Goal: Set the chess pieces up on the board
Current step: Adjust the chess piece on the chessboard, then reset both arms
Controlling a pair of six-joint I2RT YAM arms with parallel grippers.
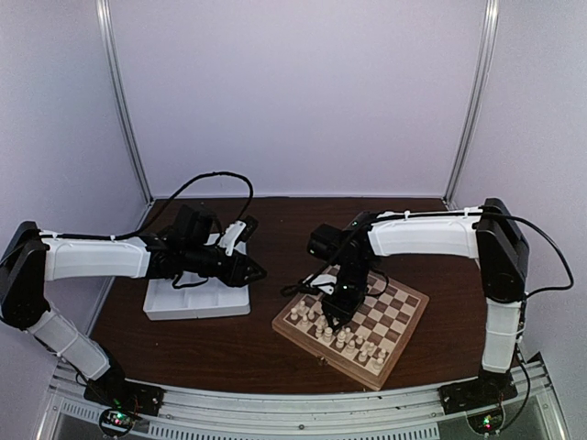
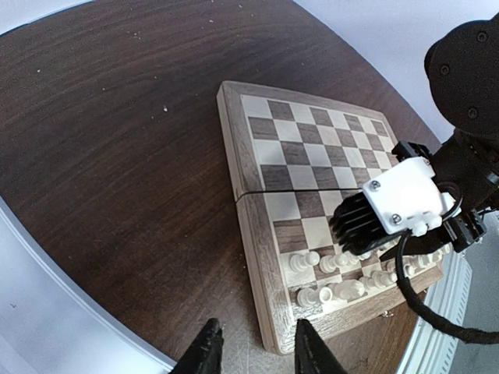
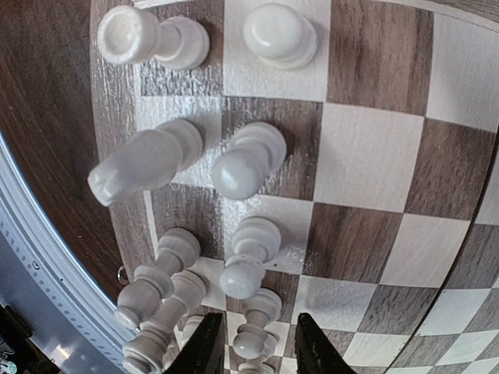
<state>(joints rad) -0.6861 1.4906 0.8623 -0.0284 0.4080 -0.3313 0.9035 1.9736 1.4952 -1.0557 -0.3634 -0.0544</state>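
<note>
Right gripper [image 3: 257, 348]: you have it low, pointing down over the near rows of the thick wooden chessboard with cream and brown checkered squares [image 1: 401, 316]. The jaws are part-open. One of the small cream-white turned chess pieces [image 3: 251, 331] sits in the gap between the fingertips [image 3: 209, 347], and a sliver of board shows on either side of it. No contact is visible, so log it as not gripping.

Ahead of these fingers more cream pieces stand in two rough rows. The tall one [image 3: 144, 165], ahead and to the left, looks tilted toward the board's edge (possibly just lens perspective).

Left gripper [image 2: 253, 352]: you hold it above the dark brown wooden table [image 2: 117, 156], just past the right side of the white compartmented plastic tray [image 1: 197, 301]. The jaws are spread, with nothing between them. From this hand the board lies ahead and to its right, apart from it. The board's nearest corner is just beyond the fingertips in the wrist view.
</note>
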